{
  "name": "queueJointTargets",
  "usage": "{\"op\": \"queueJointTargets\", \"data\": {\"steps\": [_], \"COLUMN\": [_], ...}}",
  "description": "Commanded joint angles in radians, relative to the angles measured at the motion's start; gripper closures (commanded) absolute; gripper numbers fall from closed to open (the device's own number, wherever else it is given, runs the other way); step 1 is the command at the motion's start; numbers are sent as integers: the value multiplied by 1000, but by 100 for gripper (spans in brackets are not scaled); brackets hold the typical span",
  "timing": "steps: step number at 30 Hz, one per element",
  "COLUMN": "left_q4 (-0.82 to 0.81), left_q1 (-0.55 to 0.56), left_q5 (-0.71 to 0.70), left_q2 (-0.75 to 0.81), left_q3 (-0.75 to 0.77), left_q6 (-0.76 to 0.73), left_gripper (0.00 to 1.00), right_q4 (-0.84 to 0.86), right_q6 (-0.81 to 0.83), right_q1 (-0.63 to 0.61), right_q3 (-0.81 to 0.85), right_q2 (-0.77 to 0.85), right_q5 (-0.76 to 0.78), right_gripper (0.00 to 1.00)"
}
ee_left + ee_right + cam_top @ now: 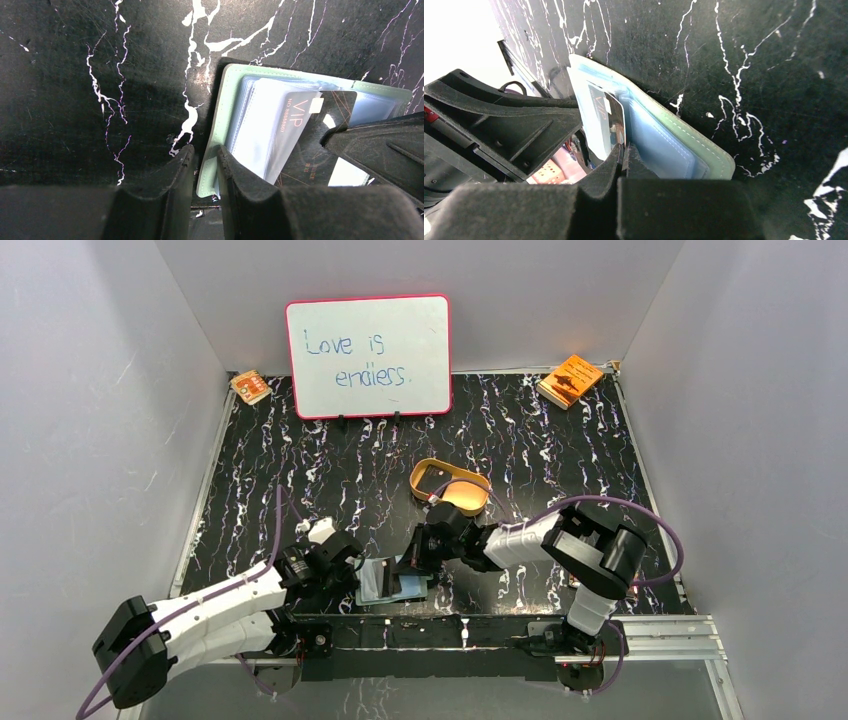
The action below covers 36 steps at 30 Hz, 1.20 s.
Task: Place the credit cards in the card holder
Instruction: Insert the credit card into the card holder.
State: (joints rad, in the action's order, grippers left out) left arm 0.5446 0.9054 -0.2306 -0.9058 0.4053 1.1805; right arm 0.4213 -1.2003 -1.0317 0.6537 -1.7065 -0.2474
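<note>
Green outside and pale blue inside, the card holder (385, 582) lies open on the black table (560, 450). It is low in the middle of the top view, between the two grippers. A dark credit card (305, 145) with "VIP" on it sits partly under a clear pocket of the card holder, in the middle right of the left wrist view.

The right gripper (623, 150) has its fingers pressed tight together on the card's edge, at the bottom middle of its own view. The left gripper (204, 150) has its fingers a little apart, with the card holder's green edge between them. It is not clear if they squeeze it.

A gold oval tray (470, 502) sits just above the grippers in the top view. A whiteboard (368, 355) stands at the top. One orange booklet (250, 387) lies at the table's upper left corner and a second one (570, 380) at its upper right.
</note>
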Motion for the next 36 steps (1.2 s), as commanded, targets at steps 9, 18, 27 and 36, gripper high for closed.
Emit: {"op": "queueJointTargets", "data": {"steps": [9, 18, 27, 36], "left_q4": [10, 20, 30, 32], "left_q1": [4, 3, 3, 3], "left_q5": [62, 62, 57, 51], "left_q2": [53, 71, 75, 77], "left_q3": [-64, -69, -69, -71], "left_q6": [49, 63, 64, 68], "left_gripper": [80, 80, 81, 81], "right_q4": [-113, -214, -246, -245], "right_q6": [1, 42, 51, 54], "right_q1": [-41, -46, -51, -51], "right_q3": [5, 36, 31, 26], "right_q2": [31, 40, 61, 79], "right_q5": [124, 184, 215, 227], "right_gripper": [100, 100, 100, 100]}}
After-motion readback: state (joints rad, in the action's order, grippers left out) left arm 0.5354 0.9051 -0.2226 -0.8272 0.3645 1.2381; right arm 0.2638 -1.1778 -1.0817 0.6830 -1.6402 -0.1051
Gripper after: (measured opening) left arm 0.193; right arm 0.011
